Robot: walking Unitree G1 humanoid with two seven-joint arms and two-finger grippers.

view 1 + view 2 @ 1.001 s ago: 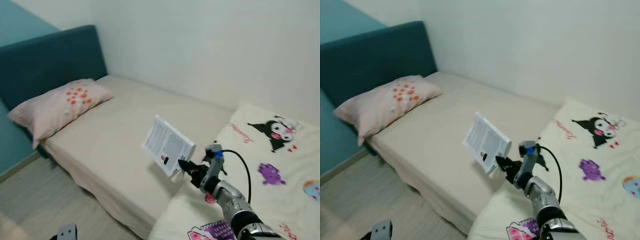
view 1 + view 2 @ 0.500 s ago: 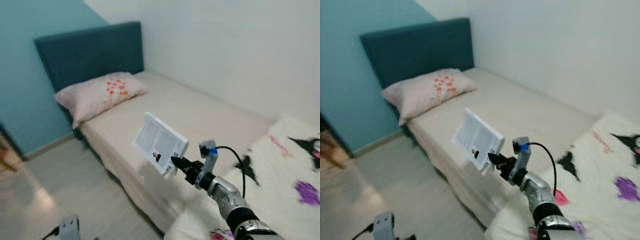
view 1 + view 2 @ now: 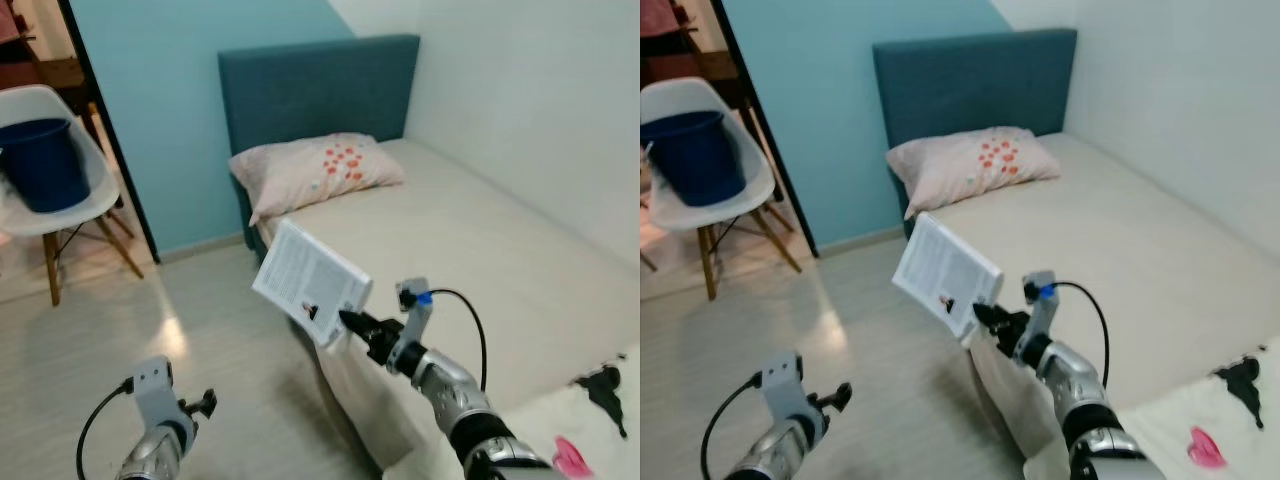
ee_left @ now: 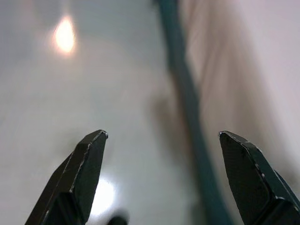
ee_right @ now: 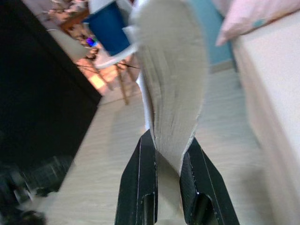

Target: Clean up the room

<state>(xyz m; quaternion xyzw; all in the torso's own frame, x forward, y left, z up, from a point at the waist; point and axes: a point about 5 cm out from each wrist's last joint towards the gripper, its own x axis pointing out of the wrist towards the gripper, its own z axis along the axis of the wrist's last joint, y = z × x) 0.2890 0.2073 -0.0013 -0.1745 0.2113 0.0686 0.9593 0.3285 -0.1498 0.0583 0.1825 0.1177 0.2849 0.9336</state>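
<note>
I'm mid-carry: my right gripper (image 3: 352,324) is clenched on the white paperback book (image 3: 308,282), held up beside the beige bed (image 3: 480,250); left gripper (image 4: 159,178) spread, idle. Next I need a drop-off spot.

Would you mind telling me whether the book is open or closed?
Closed. The right claw pinches the book at one corner, its covers together and pages packed in one block.

bed (image 3: 520,270): pink pillow (image 3: 315,172) at headboard | floor (image 3: 110,340): white chair (image 3: 50,160)
</note>
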